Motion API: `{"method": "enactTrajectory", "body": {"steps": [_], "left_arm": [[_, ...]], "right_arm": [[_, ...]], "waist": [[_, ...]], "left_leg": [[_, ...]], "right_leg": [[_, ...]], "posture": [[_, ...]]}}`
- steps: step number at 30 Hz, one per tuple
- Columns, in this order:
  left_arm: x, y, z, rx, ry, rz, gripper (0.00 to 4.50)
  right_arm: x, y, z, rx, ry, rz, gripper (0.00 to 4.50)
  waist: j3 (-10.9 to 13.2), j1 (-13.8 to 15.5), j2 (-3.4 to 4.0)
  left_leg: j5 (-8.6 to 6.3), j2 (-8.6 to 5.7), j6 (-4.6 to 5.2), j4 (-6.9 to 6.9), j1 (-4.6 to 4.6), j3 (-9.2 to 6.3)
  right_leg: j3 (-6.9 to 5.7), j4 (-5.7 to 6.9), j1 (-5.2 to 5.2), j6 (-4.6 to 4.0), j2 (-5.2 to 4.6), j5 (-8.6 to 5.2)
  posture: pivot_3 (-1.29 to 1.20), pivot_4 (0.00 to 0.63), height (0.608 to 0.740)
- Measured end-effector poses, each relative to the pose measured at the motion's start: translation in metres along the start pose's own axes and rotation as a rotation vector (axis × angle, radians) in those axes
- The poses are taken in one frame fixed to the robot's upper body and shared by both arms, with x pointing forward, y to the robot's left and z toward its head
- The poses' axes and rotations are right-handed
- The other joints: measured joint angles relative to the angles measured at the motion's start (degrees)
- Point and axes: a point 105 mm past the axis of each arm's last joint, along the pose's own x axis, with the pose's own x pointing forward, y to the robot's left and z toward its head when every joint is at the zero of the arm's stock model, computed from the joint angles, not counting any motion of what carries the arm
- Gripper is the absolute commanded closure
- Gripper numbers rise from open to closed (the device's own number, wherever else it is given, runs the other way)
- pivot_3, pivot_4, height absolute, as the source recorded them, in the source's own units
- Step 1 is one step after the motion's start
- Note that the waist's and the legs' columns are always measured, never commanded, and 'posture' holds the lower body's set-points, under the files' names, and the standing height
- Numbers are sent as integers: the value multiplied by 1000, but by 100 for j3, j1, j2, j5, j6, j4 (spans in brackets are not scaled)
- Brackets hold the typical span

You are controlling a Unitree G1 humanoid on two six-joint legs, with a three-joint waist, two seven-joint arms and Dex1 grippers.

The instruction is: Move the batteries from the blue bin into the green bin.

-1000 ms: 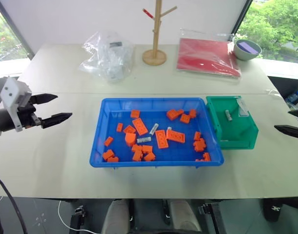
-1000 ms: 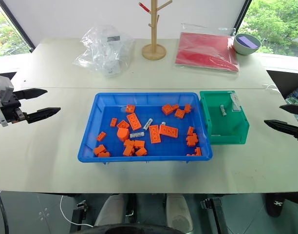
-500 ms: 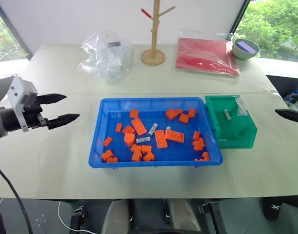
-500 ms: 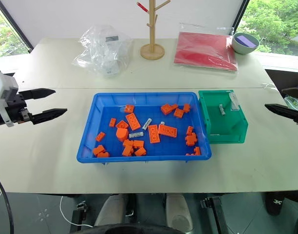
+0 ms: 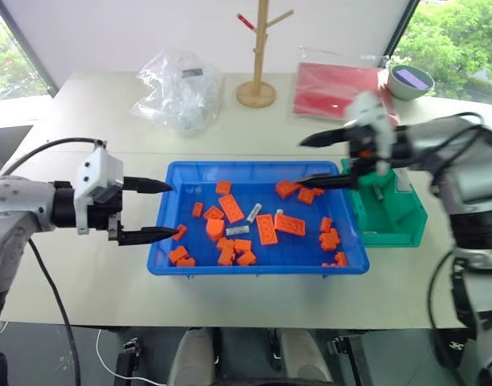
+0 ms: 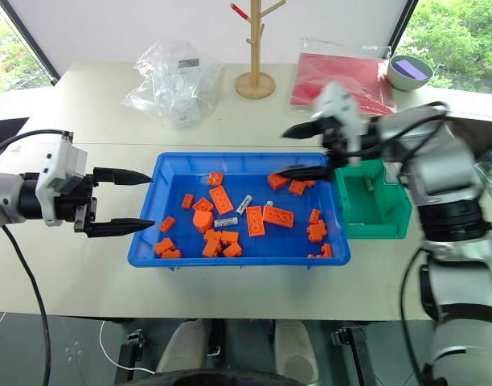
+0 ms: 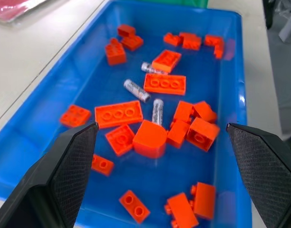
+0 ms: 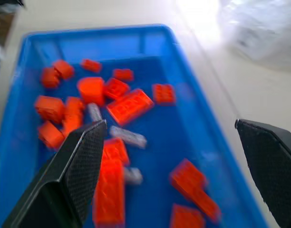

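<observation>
Batteries (image 7: 136,90) among orange bricks (image 7: 164,84) in blue bin (image 5: 254,267), left gripper (image 5: 156,211) and right gripper (image 5: 313,161) both spread, empty

The wide shallow blue plastic bin (image 5: 170,256) sits centre-table, holding three small silver-grey metal cylinder batteries (image 7: 136,90) lying flat mid-tray among orange bricks. The small deep green plastic bin (image 5: 407,227) touches its right side, holding another battery (image 6: 368,183).

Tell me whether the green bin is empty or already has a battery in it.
Not empty. The green bin already holds one battery, lying on its floor near the back wall. Three more batteries lie in the blue bin.
</observation>
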Motion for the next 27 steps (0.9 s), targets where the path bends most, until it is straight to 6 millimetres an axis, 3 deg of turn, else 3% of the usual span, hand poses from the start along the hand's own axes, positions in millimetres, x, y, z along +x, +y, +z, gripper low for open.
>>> {"method": "enactTrajectory", "body": {"steps": [3,7,17,20,27], "left_arm": [[2,-2,-2,16,15,-5,0],[3,-1,-2,18,20,7,0],[3,1,1,19,20,23,0],[4,1,1,21,16,20,0],[11,1,6,34,8,7,0]], "right_arm": [[31,10,-2,24,1,46,908],[58,24,-9,35,13,83,2869],[93,48,-43,41,99,160,2869],[99,47,-59,43,137,154,2869],[110,43,-74,30,162,150,2869]], "waist": [[0,-1,-3],[0,-6,-3],[-2,-34,-5],[-1,-34,-5],[-2,-33,-6]], "left_leg": [[0,-5,0,5,-2,1],[0,-6,0,5,-2,0],[0,-4,1,4,1,-2],[1,-5,0,4,1,0],[1,-5,0,4,1,-2]], "right_leg": [[1,-2,2,-1,-8,0],[-1,-2,2,0,-4,0],[-3,1,2,2,4,1],[-2,0,3,1,3,0],[-2,1,3,3,5,2]], "posture": [[0,150,736],[0,150,736],[0,150,736],[0,150,736],[0,150,736]]}}
